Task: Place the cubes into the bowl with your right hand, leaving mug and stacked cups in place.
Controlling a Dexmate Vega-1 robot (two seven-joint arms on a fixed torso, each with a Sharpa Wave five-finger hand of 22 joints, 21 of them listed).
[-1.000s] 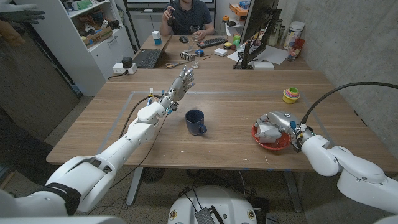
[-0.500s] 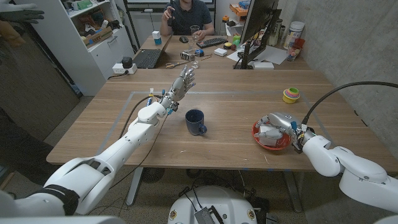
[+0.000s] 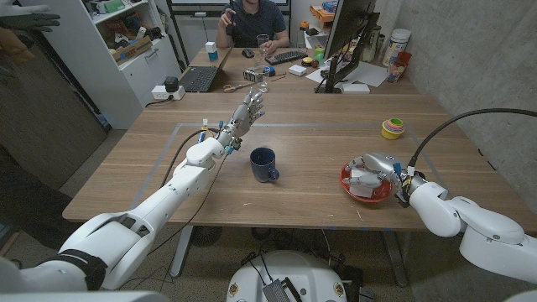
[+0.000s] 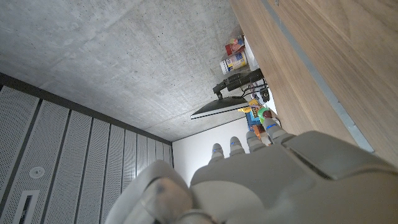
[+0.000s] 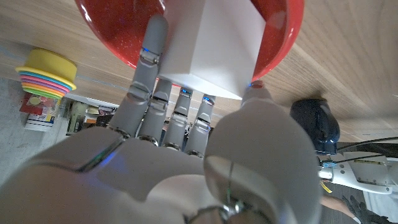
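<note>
A red bowl (image 3: 379, 196) sits near the table's front right. My right hand (image 3: 379, 165) hovers over it and grips a white cube (image 3: 361, 176) between fingers and thumb. The right wrist view shows the white cube (image 5: 211, 43) pressed against the fingers (image 5: 149, 56), with the red bowl (image 5: 112, 31) right behind it. The dark blue mug (image 3: 264, 164) stands mid-table. The stacked coloured cups (image 3: 392, 127) stand further back on the right. My left hand (image 3: 246, 111) is raised above the table left of the mug, fingers spread and holding nothing.
A desk behind the table carries a laptop (image 3: 200, 78), a keyboard and a monitor (image 3: 348, 33), and a person (image 3: 252, 21) sits there. The stacked cups (image 5: 46, 78) and the mug (image 5: 317, 121) also appear in the right wrist view. Shelving stands at the far left.
My right hand has shifted only slightly over the bowl, still gripping the white cube. The left arm, mug and stacked cups have not moved.
</note>
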